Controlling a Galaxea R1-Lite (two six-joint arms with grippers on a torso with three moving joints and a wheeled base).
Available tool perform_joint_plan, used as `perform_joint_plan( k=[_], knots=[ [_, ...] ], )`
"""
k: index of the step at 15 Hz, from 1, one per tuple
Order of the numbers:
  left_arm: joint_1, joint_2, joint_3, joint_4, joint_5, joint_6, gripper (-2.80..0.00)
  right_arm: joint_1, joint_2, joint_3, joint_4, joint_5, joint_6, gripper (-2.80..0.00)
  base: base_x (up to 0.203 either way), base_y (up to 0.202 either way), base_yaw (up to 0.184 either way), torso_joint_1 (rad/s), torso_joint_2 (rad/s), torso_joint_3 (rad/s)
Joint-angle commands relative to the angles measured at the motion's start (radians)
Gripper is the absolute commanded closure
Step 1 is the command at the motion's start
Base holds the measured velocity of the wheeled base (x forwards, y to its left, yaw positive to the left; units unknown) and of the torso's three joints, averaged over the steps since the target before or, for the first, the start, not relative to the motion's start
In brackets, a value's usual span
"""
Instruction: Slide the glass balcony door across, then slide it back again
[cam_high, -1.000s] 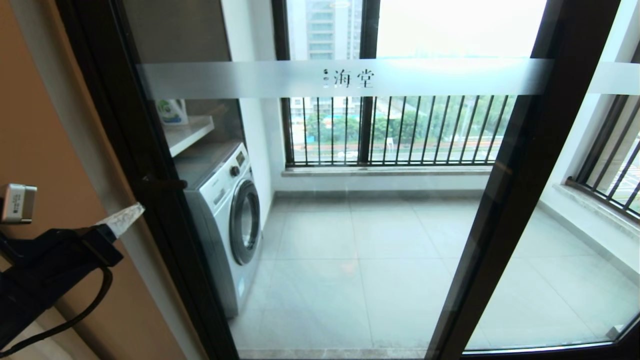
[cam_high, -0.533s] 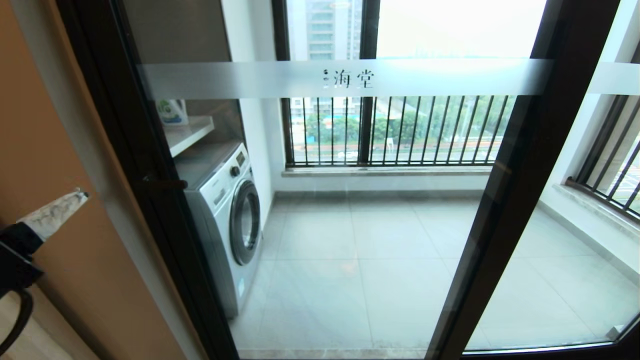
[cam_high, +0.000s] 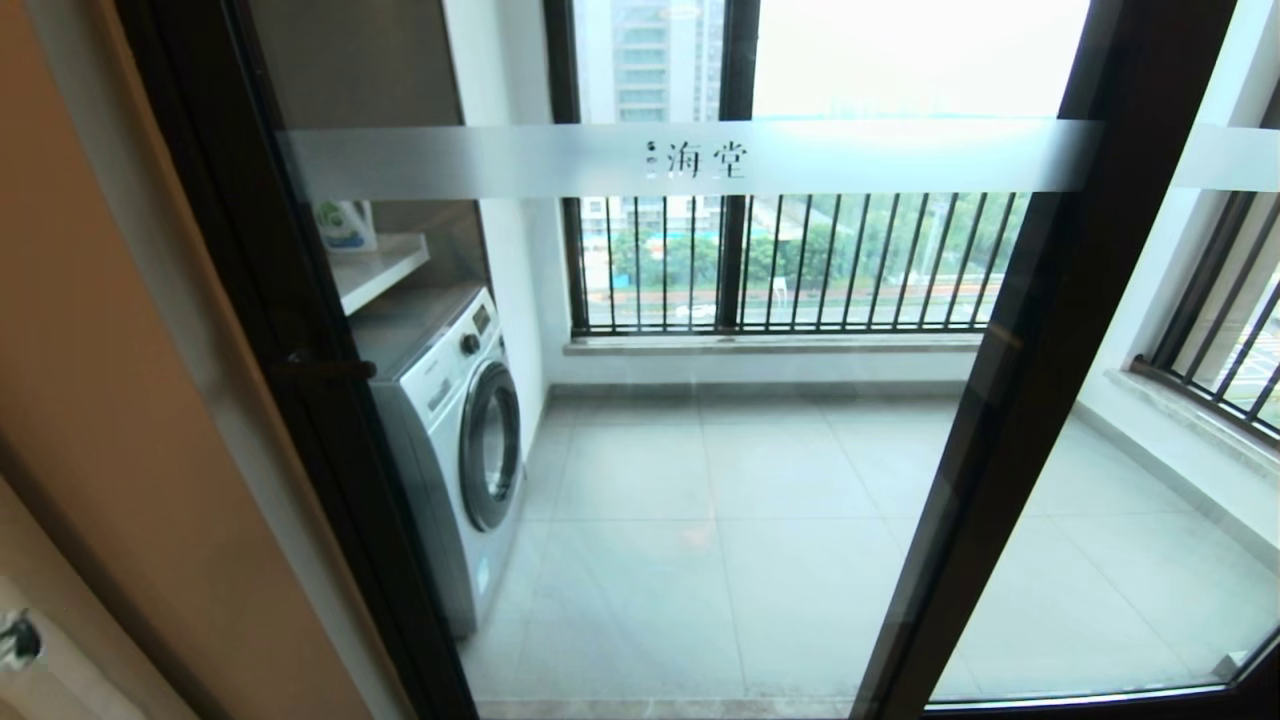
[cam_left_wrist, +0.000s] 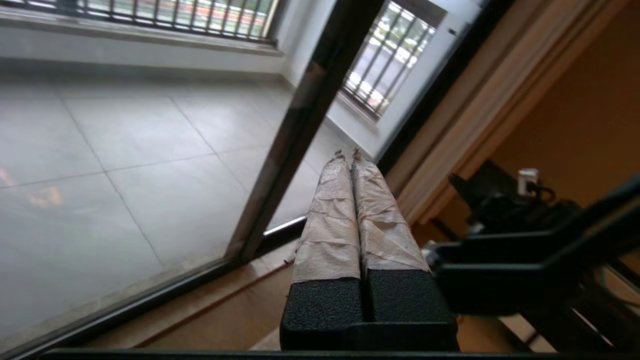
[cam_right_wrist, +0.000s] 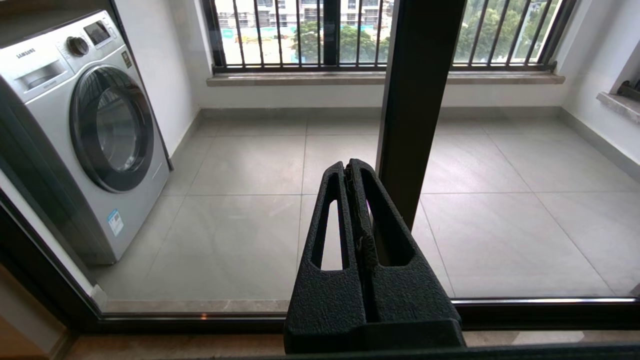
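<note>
The glass balcony door (cam_high: 700, 420) filled nearly the whole head view, and it sat pulled right across the opening, its left frame edge tight against the jamb by the tan wall (cam_high: 90, 420). So I'd guess the out-and-back was basically done, or else hadn't started; no way to say which from a shut door. Behind the glass sat the Samsung washing machine (cam_high: 455, 430) and the railed window (cam_high: 790, 260). The frosted band (cam_high: 690, 158) with the two characters ran across at upper height, and the small dark handle (cam_high: 320, 368) stuck out from the left frame, nothing touching it. The left tool (cam_left_wrist: 348, 160), taped fingers pressed together on nothing, hung low near the floor track. The right tool (cam_right_wrist: 351, 172) was pinched closed and empty too, parked facing the glass.
</note>
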Motion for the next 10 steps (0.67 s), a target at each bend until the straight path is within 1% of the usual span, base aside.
perform_joint_plan(
  k=[1, 2, 3, 4, 5, 6, 7, 10],
  knots=[
    [-0.050, -0.123, -0.082, 0.189, -0.112, -0.004, 0.00, 0.001, -0.002, 0.012, 0.000, 0.000, 0.000, 0.00, 0.000, 0.000, 0.000, 0.000, 0.00, 0.000],
    [-0.099, -0.165, -0.103, 0.246, -0.141, -0.004, 0.00, 0.000, -0.001, 0.012, 0.000, 0.000, 0.000, 0.00, 0.000, 0.000, 0.000, 0.000, 0.00, 0.000],
    [-0.138, -0.193, -0.113, 0.280, -0.154, -0.006, 0.00, 0.002, -0.001, 0.012, 0.000, 0.000, 0.000, 0.00, 0.000, 0.000, 0.000, 0.000, 0.00, 0.000],
    [-0.162, -0.219, -0.110, 0.290, -0.152, -0.008, 0.00, 0.000, -0.001, 0.012, 0.000, 0.000, 0.000, 0.00, 0.000, 0.000, 0.000, 0.000, 0.00, 0.000],
    [-0.163, -0.236, -0.097, 0.296, -0.123, -0.009, 0.00, 0.000, -0.002, 0.012, 0.000, 0.000, 0.000, 0.00, 0.000, 0.000, 0.000, 0.000, 0.00, 0.000],
    [-0.163, -0.252, -0.088, 0.301, -0.079, -0.008, 0.00, 0.000, 0.000, 0.012, 0.000, 0.000, 0.000, 0.00, 0.000, 0.000, 0.000, 0.000, 0.00, 0.000],
    [-0.159, -0.267, -0.085, 0.310, -0.057, -0.009, 0.00, 0.000, -0.001, 0.012, 0.000, 0.000, 0.000, 0.00, 0.000, 0.000, 0.000, 0.000, 0.00, 0.000],
    [-0.132, -0.373, -0.039, 0.351, -0.062, -0.005, 0.00, 0.002, 0.000, 0.012, 0.000, 0.000, 0.000, 0.00, 0.000, 0.000, 0.000, 0.000, 0.00, 0.000]
  ],
)
